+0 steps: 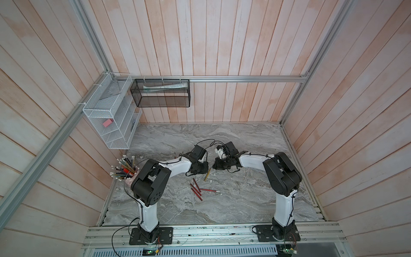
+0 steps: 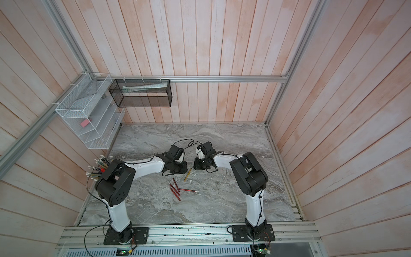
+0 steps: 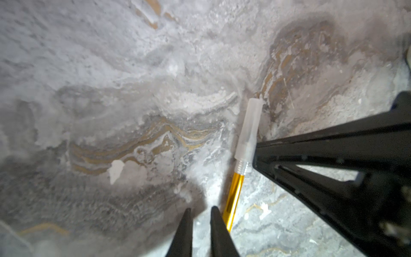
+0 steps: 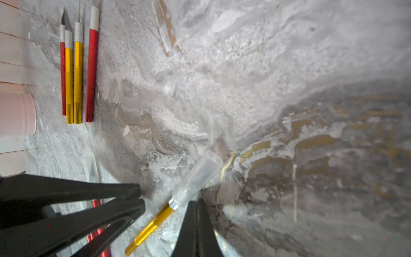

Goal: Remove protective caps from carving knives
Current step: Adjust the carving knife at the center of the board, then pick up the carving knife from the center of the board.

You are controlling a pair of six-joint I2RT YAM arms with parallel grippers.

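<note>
A yellow carving knife (image 3: 233, 200) lies on the marble between my two grippers, its whitish translucent protective cap (image 3: 250, 129) still over the blade. My left gripper (image 3: 201, 210) is open by a narrow gap with nothing in it; the yellow handle runs just beside one finger. My right gripper (image 4: 196, 201) is shut and empty, its tip next to the cap (image 4: 198, 175) where it meets the knife's metal collar. In both top views the knife (image 1: 208, 175) (image 2: 188, 174) shows between the two wrists. Several red carving knives (image 1: 195, 189) lie nearer the front.
Several knives with bare blades (image 4: 77, 66) lie in a row beside a pink cup (image 4: 15, 113). A loose translucent cap (image 4: 91, 166) rests near the left gripper's fingers (image 4: 133, 189). A pencil cup (image 1: 127, 172) stands at the left edge; white mesh shelves (image 1: 111, 115) and a black basket (image 1: 160, 93) hang on the wall.
</note>
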